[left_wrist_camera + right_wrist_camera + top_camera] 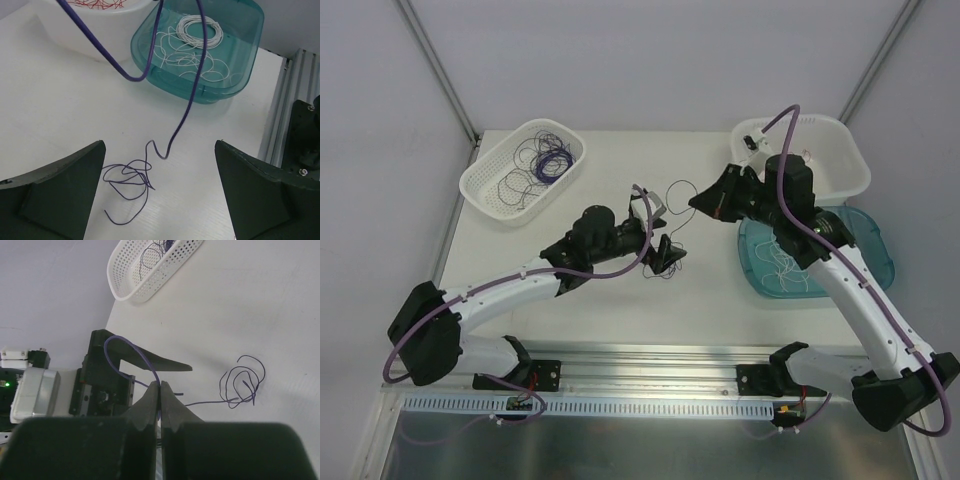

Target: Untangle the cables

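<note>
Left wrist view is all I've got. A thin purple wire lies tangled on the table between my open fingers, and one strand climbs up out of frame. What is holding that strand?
Observer: The right gripper is shut on it; the right wrist view shows the purple wire pinched between its fingers.
Operator: Where is it relative to mine?
Observer: In the top view it sits right of the left gripper and farther back on the table.
Operator: Any bin with purple wires? I see only the teal tub and a white tub.
Observer: A white perforated basket at the table's far left holds purple wires.
</note>
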{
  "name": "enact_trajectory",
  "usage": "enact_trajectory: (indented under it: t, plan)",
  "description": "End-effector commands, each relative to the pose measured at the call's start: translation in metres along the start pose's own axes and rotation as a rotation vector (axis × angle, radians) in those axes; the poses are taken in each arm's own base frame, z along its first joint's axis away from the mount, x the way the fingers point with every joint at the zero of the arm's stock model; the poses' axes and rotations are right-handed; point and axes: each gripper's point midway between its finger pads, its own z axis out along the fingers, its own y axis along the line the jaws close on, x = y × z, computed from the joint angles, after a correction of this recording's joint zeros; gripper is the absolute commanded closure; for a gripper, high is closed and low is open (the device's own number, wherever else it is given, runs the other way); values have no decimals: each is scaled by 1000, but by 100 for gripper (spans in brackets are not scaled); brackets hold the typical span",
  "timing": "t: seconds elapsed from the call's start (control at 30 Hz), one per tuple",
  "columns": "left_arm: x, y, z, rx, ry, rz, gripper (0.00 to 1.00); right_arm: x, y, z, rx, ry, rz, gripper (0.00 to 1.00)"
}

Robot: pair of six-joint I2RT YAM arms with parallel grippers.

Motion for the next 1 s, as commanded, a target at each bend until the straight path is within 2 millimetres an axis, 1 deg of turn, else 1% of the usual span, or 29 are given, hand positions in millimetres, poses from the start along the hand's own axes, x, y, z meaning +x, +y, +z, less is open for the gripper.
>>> enact_trajectory:
  t: [0.0, 0.03, 0.07, 0.1, 0.13, 0.17, 0.23, 0.27, 0.3, 0.33, 0.37, 0.4, 0.43, 0.5, 0.53, 0.6, 0.63, 0.7, 0.77, 0.8, 0.9, 0.93, 0.97]
  plan:
    - [-40, 9, 15, -51, -155, 71, 10, -7, 19, -9, -70, -46, 19, 99]
    - [-40, 8, 17, -49, -161, 72, 12, -6, 20, -9, -73, -45, 23, 99]
    - [-37, 8, 22, -48, -153, 71, 24, -4, 18, -8, -72, -46, 28, 99]
    - [-36, 7, 24, -43, -153, 63, 33, -4, 19, -10, -76, -49, 29, 99]
    - [-39, 5, 25, -31, -157, 57, 44, -3, 19, -10, -74, -46, 30, 99]
    - [-38, 3, 26, -20, -154, 47, 70, 0, 16, -9, -67, -39, 33, 99]
    - [-42, -1, 24, -3, -162, 21, 93, 2, 13, -9, -59, -36, 33, 99]
    - [-48, -3, 20, -7, -176, 13, 100, 4, 11, -9, -51, -28, 34, 99]
    - [-46, -2, 18, -19, -159, -18, 100, 8, 6, -8, -36, -19, 29, 95]
    - [-52, 0, 15, -36, -162, -30, 100, 9, 2, -7, -17, -19, 27, 92]
    - [-58, 3, 9, -66, -165, -42, 100, 15, -5, -6, 14, 2, 26, 87]
    - [-59, 6, 6, -90, -157, -61, 100, 19, -12, -6, 41, 10, 16, 80]
    - [-56, 10, 3, -120, -115, -84, 100, 22, -20, -5, 68, 18, 14, 68]
    - [-61, 18, -4, -181, -102, -139, 100, 29, -36, -4, 123, 25, 9, 60]
    - [-60, 20, -8, -202, -77, -162, 100, 36, -48, -2, 157, 37, 15, 55]
    - [-67, 22, -14, -228, -87, -199, 100, 42, -60, 1, 183, 42, 20, 53]
    - [-71, 21, -18, -232, -92, -207, 100, 53, -73, 5, 215, 60, 32, 53]
    - [-75, 20, -22, -240, -100, -244, 100, 61, -84, 14, 231, 75, 34, 52]
    - [-77, 19, -24, -245, -96, -269, 100, 73, -95, 24, 236, 101, 47, 52]
    - [-82, 23, -26, -273, -108, -289, 100, 79, -100, 30, 235, 115, 55, 52]
    - [-82, 30, -29, -321, -95, -307, 100, 93, -106, 46, 194, 131, 73, 52]
    - [-87, 30, -30, -325, -104, -310, 100, 99, -105, 50, 172, 146, 76, 52]
    - [-89, 30, -31, -324, -110, -315, 100, 100, -105, 56, 149, 140, 71, 52]
